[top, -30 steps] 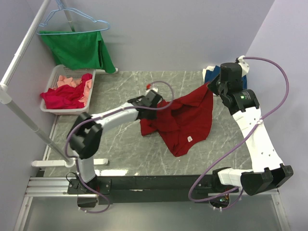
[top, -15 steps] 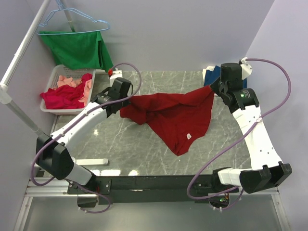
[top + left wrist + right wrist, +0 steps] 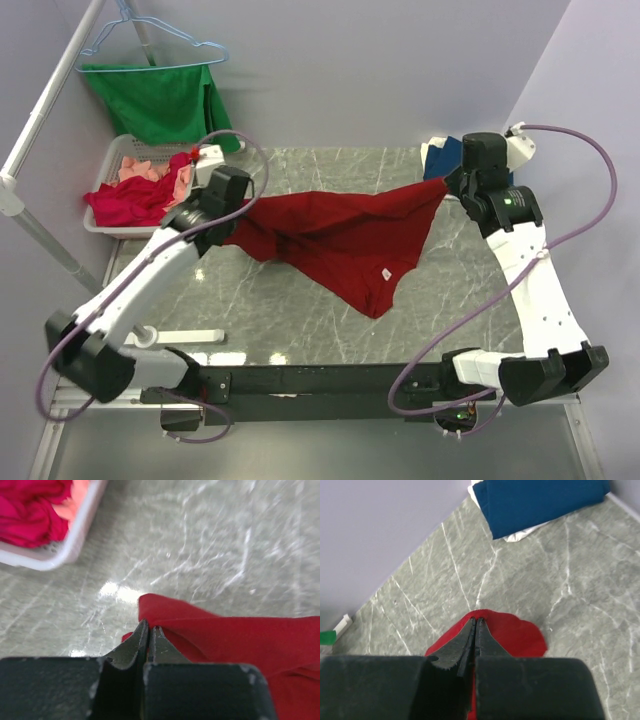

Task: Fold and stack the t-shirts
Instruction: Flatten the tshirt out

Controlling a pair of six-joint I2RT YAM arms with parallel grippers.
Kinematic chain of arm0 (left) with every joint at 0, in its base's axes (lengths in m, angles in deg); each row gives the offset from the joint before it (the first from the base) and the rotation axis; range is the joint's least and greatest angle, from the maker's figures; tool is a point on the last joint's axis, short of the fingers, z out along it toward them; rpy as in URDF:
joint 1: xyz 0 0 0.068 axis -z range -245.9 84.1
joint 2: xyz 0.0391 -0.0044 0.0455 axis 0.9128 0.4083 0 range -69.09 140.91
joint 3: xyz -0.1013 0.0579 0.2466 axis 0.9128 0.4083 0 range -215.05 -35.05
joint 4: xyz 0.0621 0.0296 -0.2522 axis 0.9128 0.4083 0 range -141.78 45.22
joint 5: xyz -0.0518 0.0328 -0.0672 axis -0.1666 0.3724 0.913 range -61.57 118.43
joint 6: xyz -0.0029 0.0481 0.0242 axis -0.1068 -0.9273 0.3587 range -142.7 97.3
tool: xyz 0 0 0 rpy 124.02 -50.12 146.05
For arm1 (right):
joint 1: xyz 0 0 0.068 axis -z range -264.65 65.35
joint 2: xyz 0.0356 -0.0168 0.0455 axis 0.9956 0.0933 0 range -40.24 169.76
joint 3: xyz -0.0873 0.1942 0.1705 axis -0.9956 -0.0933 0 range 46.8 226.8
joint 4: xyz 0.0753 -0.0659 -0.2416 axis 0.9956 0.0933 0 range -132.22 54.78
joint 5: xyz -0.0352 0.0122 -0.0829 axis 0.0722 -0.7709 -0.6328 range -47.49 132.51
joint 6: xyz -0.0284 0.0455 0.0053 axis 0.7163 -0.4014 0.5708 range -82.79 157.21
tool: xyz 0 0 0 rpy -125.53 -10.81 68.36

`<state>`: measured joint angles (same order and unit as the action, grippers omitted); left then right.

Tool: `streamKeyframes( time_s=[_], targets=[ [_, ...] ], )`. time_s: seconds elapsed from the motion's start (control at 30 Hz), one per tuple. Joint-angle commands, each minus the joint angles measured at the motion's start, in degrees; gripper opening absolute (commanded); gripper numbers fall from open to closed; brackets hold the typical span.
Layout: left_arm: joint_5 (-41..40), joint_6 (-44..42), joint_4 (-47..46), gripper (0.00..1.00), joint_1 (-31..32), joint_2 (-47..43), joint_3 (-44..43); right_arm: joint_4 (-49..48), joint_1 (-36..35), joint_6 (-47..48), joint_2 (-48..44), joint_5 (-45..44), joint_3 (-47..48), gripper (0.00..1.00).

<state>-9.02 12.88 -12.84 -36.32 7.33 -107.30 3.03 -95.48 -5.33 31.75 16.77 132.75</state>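
The large deep-red t-shirt [image 3: 345,240] hangs stretched between my two grippers above the marble table, its lower part drooping to a point near the table's middle. My left gripper [image 3: 240,212] is shut on its left edge; the red cloth [image 3: 235,640] shows at the closed tips [image 3: 149,626]. My right gripper [image 3: 447,186] is shut on its right corner [image 3: 512,635], tips [image 3: 476,620] closed. A folded dark blue t-shirt [image 3: 540,500] lies on a white one [image 3: 520,534] at the back right corner, also in the top view [image 3: 437,157]. Crimson [image 3: 130,203] and salmon-pink [image 3: 145,168] shirts fill the basket.
A white basket [image 3: 105,165] stands at the back left; its rim shows in the left wrist view [image 3: 75,540]. A green garment [image 3: 160,100] hangs on a light-blue wire hanger [image 3: 150,35] from a white rail [image 3: 45,120]. Walls close the back and right.
My left gripper has pulled the red shirt's left edge leftward, away from the right gripper, stretching the shirt out and lifting it. The right gripper has stayed near the back right.
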Motion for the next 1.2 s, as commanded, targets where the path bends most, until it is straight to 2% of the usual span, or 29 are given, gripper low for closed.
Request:
streamKeyframes(
  time_s=[0.0,0.2,0.47,0.57,0.73,0.93,1.07,1.1,1.17],
  targets=[
    [-1.1,-3.7,-0.5,0.01,-0.3,-9.1,-2.3,-0.2,0.6,1.1,-5.5,-4.0,5.2,0.0],
    [9.8,-10.7,-5.4,0.01,-0.3,-21.0,0.1,-6.5,0.6,8.2,-13.5,3.0,5.6,0.0],
    [30.2,-17.2,-3.1,0.01,-0.3,-28.4,-9.6,-14.2,0.5,17.2,-24.7,13.2,8.2,0.0],
    [34.9,-18.3,-0.3,0.01,-0.3,-29.0,-13.2,-16.7,0.6,18.1,-28.8,16.1,8.0,0.0],
    [36.4,-20.3,1.3,0.02,-0.3,-30.2,-16.8,-21.3,0.6,17.4,-33.0,17.8,7.3,0.0],
    [38.9,-18.7,-4.8,0.09,-0.2,-29.1,-8.2,-23.0,0.8,16.6,-30.8,12.1,6.0,0.0],
    [40.5,-16.5,-7.6,0.2,-0.3,-24.9,-1.6,-22.3,0.7,15.5,-23.9,5.6,4.4,0.0],
    [40.5,-16.0,-8.4,0.27,-0.3,-22.8,-0.2,-22.1,0.7,14.4,-22.5,3.6,3.6,0.0],
    [37.9,-14.5,-9.9,0.27,-0.3,-20.3,4.6,-22.8,0.7,14.0,-18.2,2.2,0.2,0.0]
  ],
)
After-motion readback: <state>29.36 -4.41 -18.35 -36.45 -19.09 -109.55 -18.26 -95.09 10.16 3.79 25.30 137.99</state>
